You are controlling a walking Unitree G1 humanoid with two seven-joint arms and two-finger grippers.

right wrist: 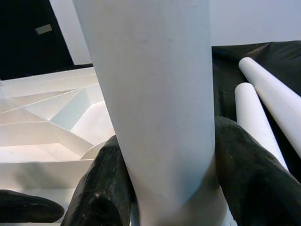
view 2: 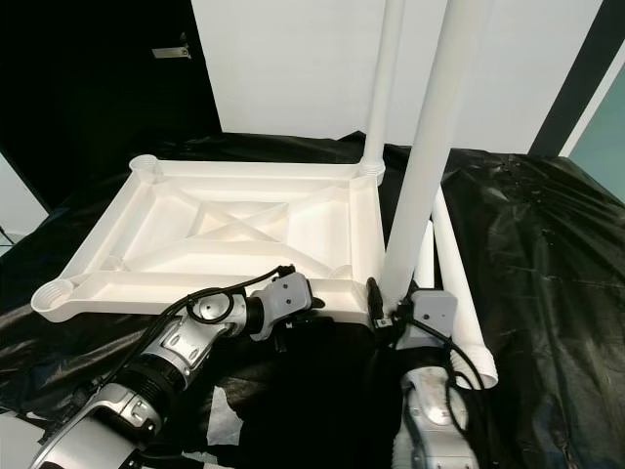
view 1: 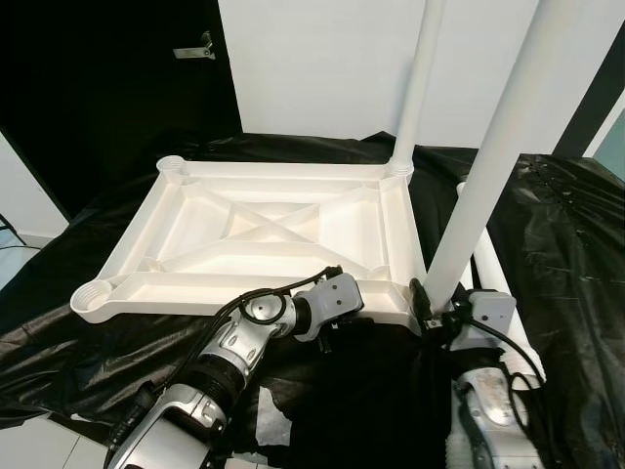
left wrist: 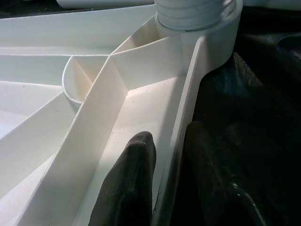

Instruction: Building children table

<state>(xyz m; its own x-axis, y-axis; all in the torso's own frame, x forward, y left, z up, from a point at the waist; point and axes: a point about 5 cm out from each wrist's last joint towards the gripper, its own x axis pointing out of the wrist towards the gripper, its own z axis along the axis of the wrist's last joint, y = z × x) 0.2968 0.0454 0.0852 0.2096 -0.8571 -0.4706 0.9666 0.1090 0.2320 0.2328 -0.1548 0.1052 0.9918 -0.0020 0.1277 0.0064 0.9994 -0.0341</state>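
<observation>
The white table top (view 1: 166,288) lies upside down on a black sheet. One white leg (view 1: 415,88) stands in its far right corner socket. A second leg (view 1: 488,166) stands upright at the near right corner, and my right gripper (right wrist: 169,136) is shut around its lower end. My left gripper (left wrist: 171,136) is shut on the near rim of the table top (left wrist: 188,108), one finger inside the wall and one outside, just left of that corner socket (left wrist: 197,19). Both left corner sockets (view 1: 95,293) hold no leg.
Two loose white legs (right wrist: 263,89) lie side by side on the black sheet (view 1: 576,254), right of the table top. A white wall (view 1: 322,59) and a dark door (view 1: 107,68) stand behind. A white scrap (view 1: 273,425) lies near my left arm.
</observation>
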